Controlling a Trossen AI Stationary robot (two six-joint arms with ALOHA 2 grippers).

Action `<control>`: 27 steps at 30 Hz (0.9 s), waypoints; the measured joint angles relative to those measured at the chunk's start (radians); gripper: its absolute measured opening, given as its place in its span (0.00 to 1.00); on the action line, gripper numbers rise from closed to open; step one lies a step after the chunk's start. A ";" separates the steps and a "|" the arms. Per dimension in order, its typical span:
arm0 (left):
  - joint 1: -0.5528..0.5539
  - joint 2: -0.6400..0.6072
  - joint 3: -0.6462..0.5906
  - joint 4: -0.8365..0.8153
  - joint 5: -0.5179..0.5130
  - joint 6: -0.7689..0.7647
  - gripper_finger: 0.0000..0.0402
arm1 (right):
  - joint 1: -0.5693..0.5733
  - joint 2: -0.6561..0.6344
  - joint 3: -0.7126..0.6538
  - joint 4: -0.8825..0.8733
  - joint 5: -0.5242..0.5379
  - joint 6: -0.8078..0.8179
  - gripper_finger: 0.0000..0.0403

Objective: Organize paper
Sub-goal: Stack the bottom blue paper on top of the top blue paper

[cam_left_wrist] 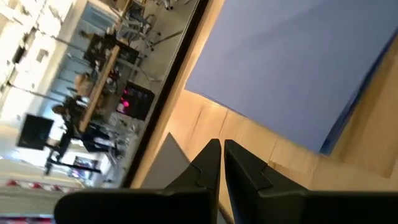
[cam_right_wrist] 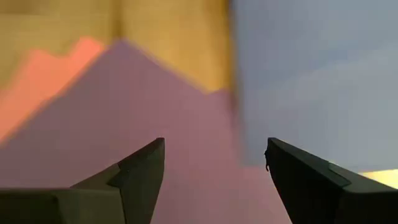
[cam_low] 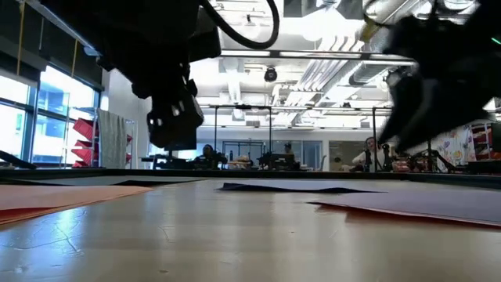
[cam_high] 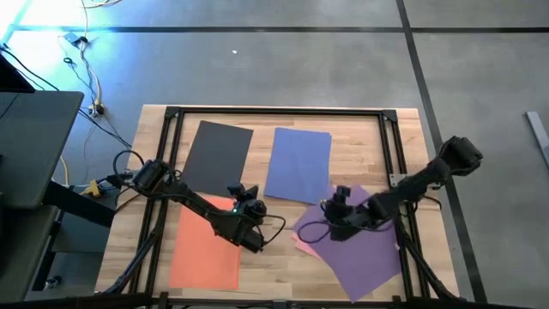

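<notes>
Sheets of paper lie flat on the wooden table. The dark grey sheet (cam_high: 219,154) and the blue sheets (cam_high: 298,163) are at the far side, and the orange sheet (cam_high: 206,245) is near left. The purple sheets lie askew at near right, on top of the pink sheets (cam_high: 303,243), of which only edges show. My left gripper (cam_high: 244,194) hovers shut between the grey and blue sheets, its fingers (cam_left_wrist: 214,163) pointing toward the bare wood. My right gripper (cam_high: 326,210) hangs open above the purple sheets' far left corner (cam_right_wrist: 143,93), with nothing between its fingers.
A black metal frame (cam_high: 274,112) runs around the table top, with rails down the left and right sides. A cable loops over the purple sheets' corner (cam_high: 302,232). Bare wood (cam_high: 274,257) lies between the orange and purple sheets. Beyond the table, people sit at desks (cam_low: 368,157).
</notes>
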 joint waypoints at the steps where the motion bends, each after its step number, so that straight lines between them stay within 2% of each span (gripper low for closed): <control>1: 0.019 0.000 0.000 0.042 0.023 0.042 0.00 | 0.017 0.008 -0.030 0.069 -0.016 0.040 0.63; 4: 0.105 0.000 0.000 0.240 0.149 0.258 0.00 | 0.055 0.046 -0.086 0.182 -0.033 0.133 0.61; 9: 0.270 0.000 0.000 0.685 0.351 0.614 0.00 | 0.100 0.120 -0.088 0.233 -0.042 0.218 0.57; 13: 0.384 0.000 0.000 0.906 0.553 0.722 0.00 | 0.150 0.162 -0.084 0.317 -0.051 0.255 0.54; 17: 0.470 0.007 0.000 0.902 0.679 0.688 0.00 | 0.207 0.168 -0.085 0.376 -0.080 0.261 0.52; 23: 0.507 0.063 0.000 0.827 0.726 0.629 0.00 | 0.250 0.167 -0.086 0.402 -0.127 0.287 0.50; 27: 0.483 0.103 0.000 0.762 0.702 0.621 0.00 | 0.257 0.167 -0.083 0.402 -0.136 0.308 0.48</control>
